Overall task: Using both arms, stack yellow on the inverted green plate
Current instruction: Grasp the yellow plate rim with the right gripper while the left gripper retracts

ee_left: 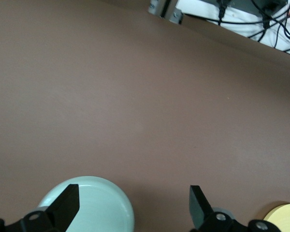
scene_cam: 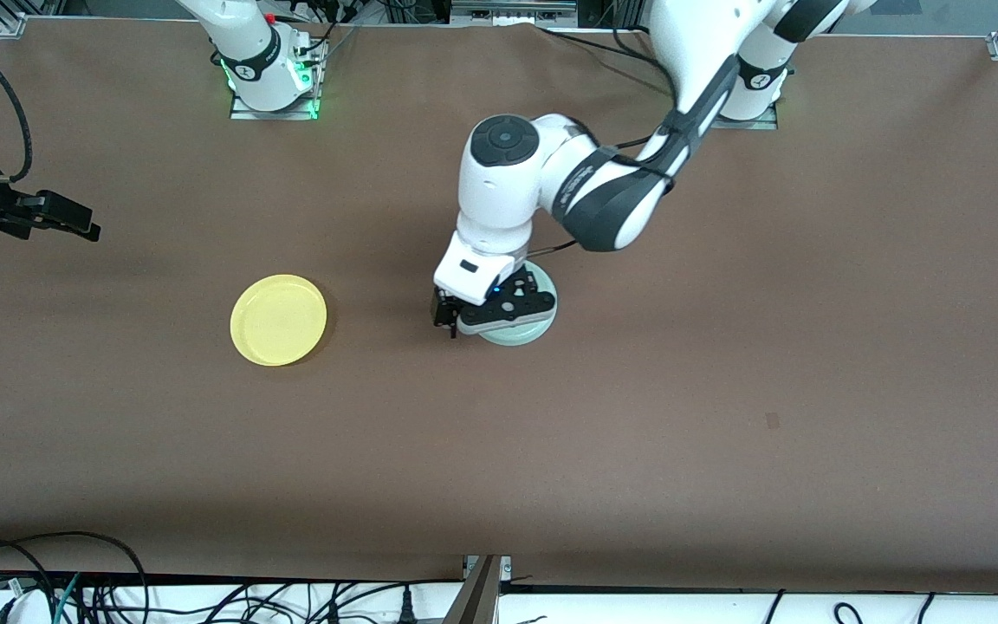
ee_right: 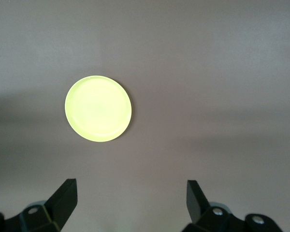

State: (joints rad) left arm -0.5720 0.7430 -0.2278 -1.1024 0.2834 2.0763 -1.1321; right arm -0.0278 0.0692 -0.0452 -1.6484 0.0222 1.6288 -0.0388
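Two plates lie well apart: the round pale mint-green plastic plate (scene_cam: 523,322) sits directly beneath our left gripper (scene_cam: 464,319), whose fingers spread wide high above it. The round bright yellow plastic plate (scene_cam: 278,319) lies beside the green plate, toward the right arm's end, where our right gripper (ee_right: 130,200) waits high, fingers wide.

Tabletop (scene_cam: 724,390): brown, matte, fills nearly the whole front view.
Small mark (scene_cam: 772,420): darker patch on the tabletop, at about 4 o'clock from the view's centre.
Cables (scene_cam: 74,581): black tangle off the tabletop's near edge, at 7 o'clock.
Metal bracket (scene_cam: 486,585): at the near edge, 6 o'clock.
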